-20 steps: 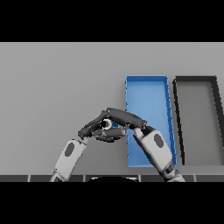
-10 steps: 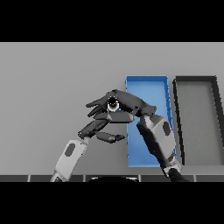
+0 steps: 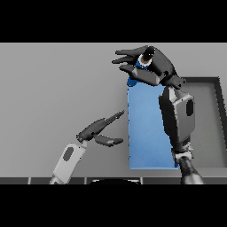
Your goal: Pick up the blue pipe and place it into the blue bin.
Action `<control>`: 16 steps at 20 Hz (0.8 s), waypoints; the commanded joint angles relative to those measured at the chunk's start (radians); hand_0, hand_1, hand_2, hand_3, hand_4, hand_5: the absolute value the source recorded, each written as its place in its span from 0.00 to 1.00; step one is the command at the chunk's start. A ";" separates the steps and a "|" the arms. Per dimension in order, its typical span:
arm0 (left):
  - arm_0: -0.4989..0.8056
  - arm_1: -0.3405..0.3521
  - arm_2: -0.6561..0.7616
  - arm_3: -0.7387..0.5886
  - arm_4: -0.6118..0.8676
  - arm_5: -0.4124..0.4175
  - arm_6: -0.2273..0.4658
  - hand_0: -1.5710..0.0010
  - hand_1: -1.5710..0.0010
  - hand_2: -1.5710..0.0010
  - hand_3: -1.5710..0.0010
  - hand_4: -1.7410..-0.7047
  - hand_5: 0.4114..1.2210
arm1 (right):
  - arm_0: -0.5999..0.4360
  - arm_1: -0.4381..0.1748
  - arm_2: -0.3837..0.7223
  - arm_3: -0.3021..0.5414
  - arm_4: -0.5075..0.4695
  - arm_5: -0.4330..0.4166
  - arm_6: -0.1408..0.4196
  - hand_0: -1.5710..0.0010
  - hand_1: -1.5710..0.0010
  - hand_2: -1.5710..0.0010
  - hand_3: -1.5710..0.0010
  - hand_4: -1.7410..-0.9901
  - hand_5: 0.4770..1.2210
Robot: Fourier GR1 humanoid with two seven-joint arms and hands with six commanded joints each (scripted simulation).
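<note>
Since earlier: right hand [image 3: 155, 66] lifted farther, fingers gripping blue pipe [image 3: 141, 66] | over blue bin [image 3: 148, 133] far end | release pending | left hand [image 3: 95, 131] open, near bench [image 3: 53, 88].

Flat, even light falls on the grey table [image 3: 53, 88], with no clear source and no glare. Shading is soft: the table darkens slightly toward its far edge (a faint gradient only). No distinct cast shadows lie under the arms. The dark right hand [image 3: 155, 66] shows dull highlights along its fingers. Edges stay straight, undistorted.
</note>
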 commanded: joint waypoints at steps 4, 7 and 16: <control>0.010 -0.004 -0.001 -0.016 0.013 -0.002 0.007 1.00 1.00 1.00 1.00 0.76 0.08 | 0.049 -0.039 -0.055 0.069 0.083 -0.013 0.014 0.00 0.00 0.00 0.00 0.32 1.00; -0.013 0.000 0.008 0.011 -0.004 0.006 -0.011 1.00 1.00 1.00 1.00 0.77 0.07 | 0.119 -0.052 -0.066 0.088 0.145 -0.003 0.045 0.00 0.00 0.00 0.00 0.32 1.00; -0.002 0.005 0.005 -0.004 -0.021 0.024 -0.050 1.00 1.00 1.00 1.00 0.78 0.07 | 0.343 -0.077 -0.019 0.139 0.283 -0.101 0.109 0.00 0.00 0.00 0.00 0.32 1.00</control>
